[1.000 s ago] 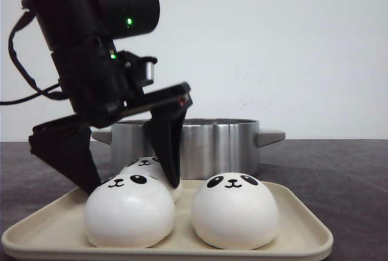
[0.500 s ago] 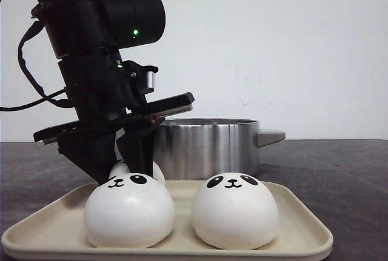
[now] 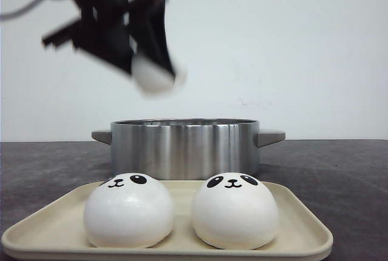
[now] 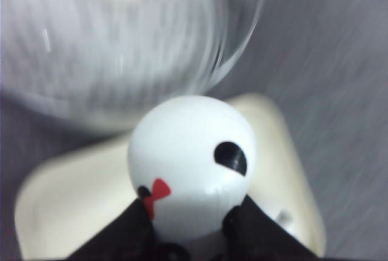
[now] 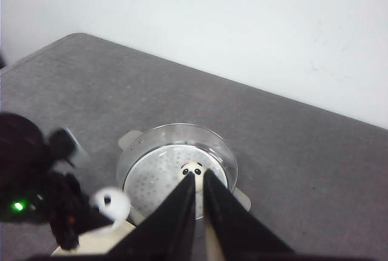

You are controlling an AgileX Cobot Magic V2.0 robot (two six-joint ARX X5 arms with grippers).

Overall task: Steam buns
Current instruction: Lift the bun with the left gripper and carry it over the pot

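Two white panda-faced buns [image 3: 128, 211] [image 3: 235, 210] sit side by side on the beige tray [image 3: 303, 227]. My left gripper [image 3: 151, 70] is raised, blurred, above the left side of the steel pot [image 3: 185, 147], shut on a third bun [image 4: 193, 152]; both black fingers press its sides. That held bun [image 5: 111, 203] also shows in the right wrist view. Another bun [image 5: 193, 169] lies on the perforated rack inside the pot [image 5: 151, 179]. My right gripper [image 5: 199, 179] hovers high over the pot, its fingers nearly touching, with nothing between them.
The tray [image 4: 73, 200] lies in front of the pot on a dark grey tabletop [image 5: 291, 146]. The pot has a side handle [image 3: 271, 136] at each end. A white wall stands behind the table.
The left gripper closed on the rear-left bun on the tray, then lifted it quickly up. The two front buns stayed put.
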